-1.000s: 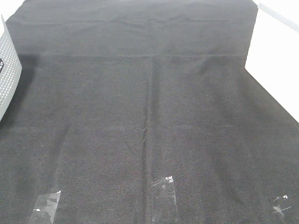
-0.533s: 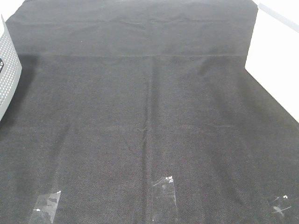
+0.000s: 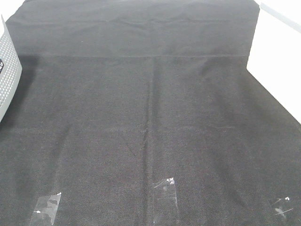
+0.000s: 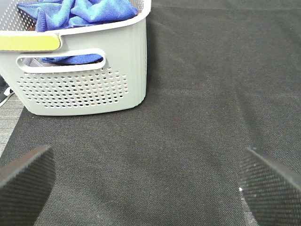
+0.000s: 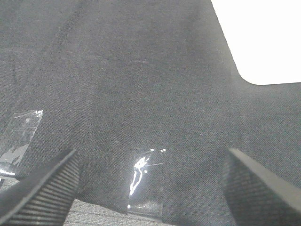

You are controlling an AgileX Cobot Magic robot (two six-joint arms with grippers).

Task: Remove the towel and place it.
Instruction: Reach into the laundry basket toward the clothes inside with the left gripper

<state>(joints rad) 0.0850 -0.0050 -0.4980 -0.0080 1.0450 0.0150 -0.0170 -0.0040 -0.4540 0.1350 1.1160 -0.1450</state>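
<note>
Left gripper [image 4: 148, 188] spread wide, towel [image 4: 80, 12] lying in the basket ahead of it

Both dark ribbed fingers [image 4: 23, 186] of the left gripper stand far apart with nothing between them, hovering over bare black cloth [image 4: 197, 94]. The royal-blue towel lies crumpled inside a pale grey perforated basket [image 4: 80, 89], heaped above its rim and showing through the handle slot. The basket stands on the cloth beyond the fingertips, well apart from them, with a stretch of cloth in between. A yellow-green strip [image 4: 28, 42] runs along the basket's rim.

The right gripper [image 5: 153, 193] is also opened wide, holding nothing, and hangs over the same cloth near its edge. A shiny piece of clear tape [image 5: 143, 179] lies between its fingers, with another piece [image 5: 21, 127] off to one side. A corner of a white object [image 5: 263, 37] shows on the cloth.

From the high camera, the cloth covers almost the whole surface, creased down the middle, and only a sliver of the basket's wall shows at the left edge, so the towel is out of that view.
</note>
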